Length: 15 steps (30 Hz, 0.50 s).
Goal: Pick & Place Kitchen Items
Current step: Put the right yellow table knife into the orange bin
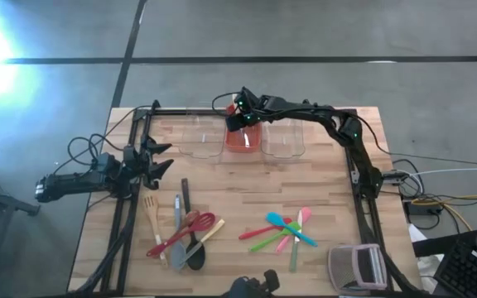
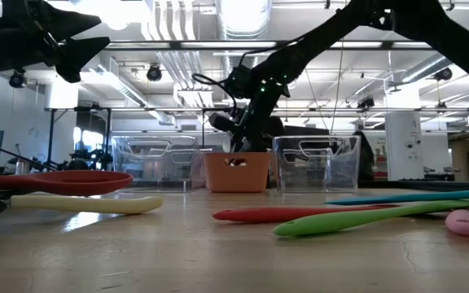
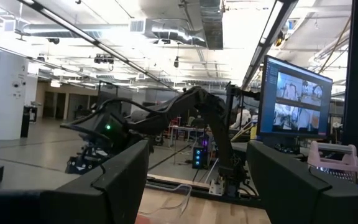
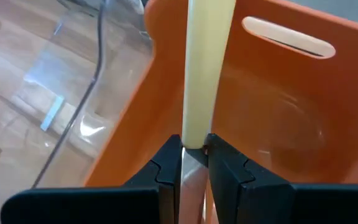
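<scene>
Right pincer [image 4: 193, 163] clamps pale stick [image 4: 207, 68] over red bin [image 1: 243, 138]; left pincer [image 1: 157, 159] wide, idle; most utensils [image 1: 185, 232] left on worktop [image 1: 247, 186].

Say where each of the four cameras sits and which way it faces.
High: overhead, straight down on the table; both arms show.
Low: table height, level across utensils to the red bin; right gripper above it.
Left wrist: on the raised left arm, facing the room; own open fingers.
Right wrist: into the red bin; right gripper shut on a pale stick.
High, low and right wrist share the red bin.
</scene>
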Each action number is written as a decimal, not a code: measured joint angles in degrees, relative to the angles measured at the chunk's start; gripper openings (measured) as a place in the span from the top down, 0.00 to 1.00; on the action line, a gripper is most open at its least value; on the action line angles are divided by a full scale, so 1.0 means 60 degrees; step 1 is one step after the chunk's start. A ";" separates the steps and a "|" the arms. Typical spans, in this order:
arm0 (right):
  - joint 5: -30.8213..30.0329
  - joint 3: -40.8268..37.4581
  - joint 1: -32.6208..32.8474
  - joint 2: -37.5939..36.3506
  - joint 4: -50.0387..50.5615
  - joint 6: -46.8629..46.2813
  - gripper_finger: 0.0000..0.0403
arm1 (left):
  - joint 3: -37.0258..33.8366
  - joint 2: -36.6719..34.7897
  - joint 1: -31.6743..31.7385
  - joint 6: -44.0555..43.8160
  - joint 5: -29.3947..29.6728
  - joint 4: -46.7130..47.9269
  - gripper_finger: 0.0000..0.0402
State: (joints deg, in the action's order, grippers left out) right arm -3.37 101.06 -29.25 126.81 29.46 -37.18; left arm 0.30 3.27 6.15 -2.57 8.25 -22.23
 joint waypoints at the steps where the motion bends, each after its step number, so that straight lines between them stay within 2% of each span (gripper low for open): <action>1: -0.0078 0.0000 -0.0002 0.0035 0.0009 0.0012 0.89 | 0.0000 0.0000 0.0000 0.0000 0.0000 0.0002 0.32; 11: -0.0170 0.0007 -0.0005 0.0218 0.0049 0.0039 0.89 | 0.0004 0.0000 0.0004 0.0004 0.0004 0.0027 0.32; 15: -0.0179 0.0007 -0.0005 0.0214 0.0058 0.0056 0.83 | 0.0002 0.0000 0.0004 0.0004 0.0007 0.0025 0.32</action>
State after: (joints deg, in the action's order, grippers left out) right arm -4.45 101.10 -29.28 128.09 29.81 -36.84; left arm 0.31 3.27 6.17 -2.55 8.29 -22.08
